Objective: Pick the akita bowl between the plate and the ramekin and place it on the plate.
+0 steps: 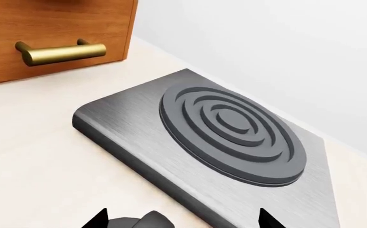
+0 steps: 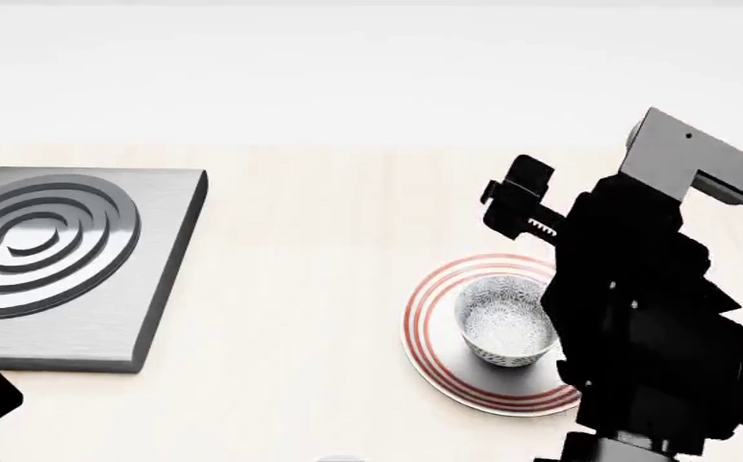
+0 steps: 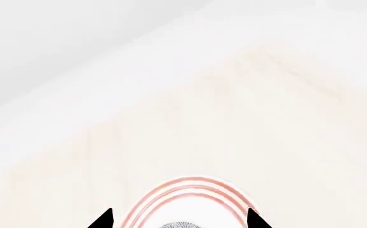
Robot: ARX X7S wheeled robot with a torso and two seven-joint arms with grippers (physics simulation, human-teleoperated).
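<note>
The speckled grey-and-white akita bowl stands upright on the white plate with red rings, a little right of the plate's middle. My right arm reaches over the plate's right side and hides that rim. My right gripper is open and holds nothing. In its wrist view the bowl's rim shows between the tips, with the plate beyond. My left gripper is open and empty, off to the left by the grey slab. The ramekin is out of view.
A brushed-metal slab with a raised ringed burner lies at the left of the pale counter; the left wrist view shows the slab close by. A wooden drawer front with a brass handle stands behind it. A white wall backs the counter.
</note>
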